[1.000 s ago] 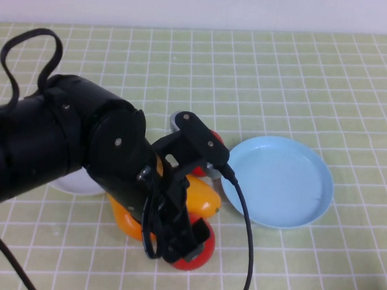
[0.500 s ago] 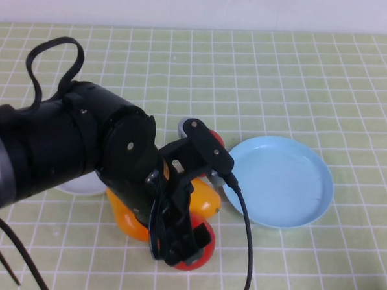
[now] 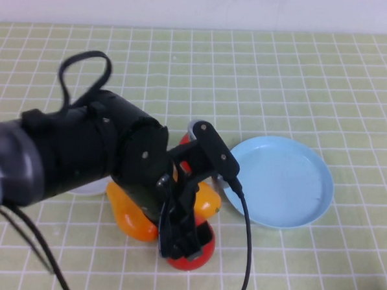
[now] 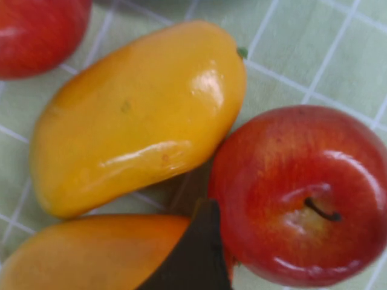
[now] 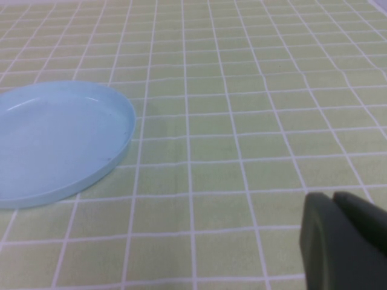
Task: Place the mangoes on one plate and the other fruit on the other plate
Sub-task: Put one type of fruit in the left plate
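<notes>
Left gripper point(image 3: 183, 239) shifted a bit further over fruit cluster since a sec ago, jaws spread wide, nothing gripped yet. Below it: near apple point(image 4: 299, 193) touching upper mango point(image 4: 136, 115), second mango point(image 4: 84, 254) alongside, far apple point(image 4: 39, 30) beyond. All on worktop point(image 3: 282, 72), none plated. Blue plate point(image 3: 279, 182) bare; white plate point(image 3: 90, 188) mostly hidden by arm. Probably lining up a pick. Right gripper point(image 5: 344, 241) parked off to side, jaws closed.

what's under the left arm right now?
Under the left gripper, jaws open: two mangoes, two apples, all on the cloth. White plate mostly covered. Right gripper shut, parked away.
</notes>
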